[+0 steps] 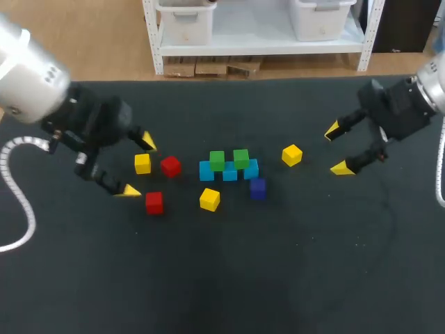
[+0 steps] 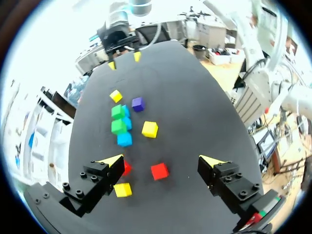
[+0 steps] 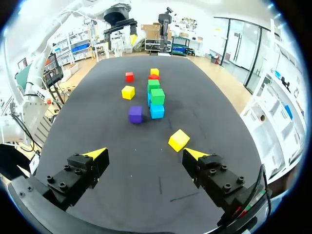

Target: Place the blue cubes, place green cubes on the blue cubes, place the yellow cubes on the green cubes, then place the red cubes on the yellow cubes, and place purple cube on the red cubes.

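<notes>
Three blue cubes (image 1: 230,172) sit in a row at mid-table, with two green cubes (image 1: 217,161) (image 1: 241,158) on top of them. The purple cube (image 1: 258,188) lies just in front of the row's right end. Yellow cubes lie at the left (image 1: 142,163), in front (image 1: 209,199) and to the right (image 1: 292,154). Two red cubes (image 1: 170,165) (image 1: 154,202) lie left of the row. My left gripper (image 1: 138,165) is open, its tips well above the table near the left yellow cube (image 2: 122,189) and a red cube (image 2: 159,171). My right gripper (image 1: 337,149) is open and empty, with the right yellow cube (image 3: 179,140) just ahead.
The black table (image 1: 229,278) stretches wide in front of the cubes. From the left wrist, the right gripper (image 2: 124,59) shows beyond the cube row. The table's far edge (image 1: 264,75) runs behind the cubes.
</notes>
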`<state>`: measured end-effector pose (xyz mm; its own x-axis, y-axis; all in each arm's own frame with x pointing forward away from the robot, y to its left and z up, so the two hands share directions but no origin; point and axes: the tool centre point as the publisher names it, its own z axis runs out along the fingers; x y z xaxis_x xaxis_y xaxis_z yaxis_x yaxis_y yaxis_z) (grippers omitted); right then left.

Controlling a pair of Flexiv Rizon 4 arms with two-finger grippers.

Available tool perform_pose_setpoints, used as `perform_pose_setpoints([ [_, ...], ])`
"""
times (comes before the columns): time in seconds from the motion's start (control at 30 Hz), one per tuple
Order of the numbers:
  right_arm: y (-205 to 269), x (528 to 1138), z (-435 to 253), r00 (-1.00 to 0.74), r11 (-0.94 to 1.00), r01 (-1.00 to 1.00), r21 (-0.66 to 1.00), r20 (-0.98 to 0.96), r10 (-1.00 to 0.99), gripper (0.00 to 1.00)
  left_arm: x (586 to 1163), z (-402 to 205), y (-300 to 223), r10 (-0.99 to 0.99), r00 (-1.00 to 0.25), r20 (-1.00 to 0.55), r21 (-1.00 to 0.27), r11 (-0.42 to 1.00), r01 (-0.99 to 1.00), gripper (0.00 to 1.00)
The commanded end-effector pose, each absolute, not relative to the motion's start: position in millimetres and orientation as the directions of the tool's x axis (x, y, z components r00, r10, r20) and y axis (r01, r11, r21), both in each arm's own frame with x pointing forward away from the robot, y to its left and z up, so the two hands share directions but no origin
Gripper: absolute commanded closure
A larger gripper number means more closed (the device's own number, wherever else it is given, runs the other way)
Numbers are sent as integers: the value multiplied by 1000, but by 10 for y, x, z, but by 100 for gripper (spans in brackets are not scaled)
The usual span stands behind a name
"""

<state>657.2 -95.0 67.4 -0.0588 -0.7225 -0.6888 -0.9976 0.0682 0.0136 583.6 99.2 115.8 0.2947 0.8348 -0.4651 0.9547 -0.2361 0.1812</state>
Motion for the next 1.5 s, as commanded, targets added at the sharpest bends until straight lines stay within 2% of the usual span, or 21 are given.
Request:
perform_pose_setpoints([
  [0.03, -951, 6576, 670, -57, 66, -998, 14, -691, -720, 0, 5957, 1049, 671, 847, 325, -421, 155, -285, 946, 0],
  [0.7, -951, 6576, 670, -57, 66, -998, 14, -691, -720, 0, 5992, 526, 200, 834, 420, -357, 95, -415, 905, 0],
  [1.1, -951, 6576, 670, -57, 66, -998, 14, -691, -720, 0, 6143, 324, 52, 838, 440, -323, 60, -445, 893, 0],
  [1.3, -951, 6576, 670, -57, 66, -998, 14, -691, -720, 0, 6152, 236, 21, 842, 436, -317, 43, -447, 894, 12],
  [1.5, -951, 6576, 670, -57, 66, -998, 14, -691, -720, 0, 6132, 154, 12, 846, 429, -315, 27, -444, 896, 16],
])
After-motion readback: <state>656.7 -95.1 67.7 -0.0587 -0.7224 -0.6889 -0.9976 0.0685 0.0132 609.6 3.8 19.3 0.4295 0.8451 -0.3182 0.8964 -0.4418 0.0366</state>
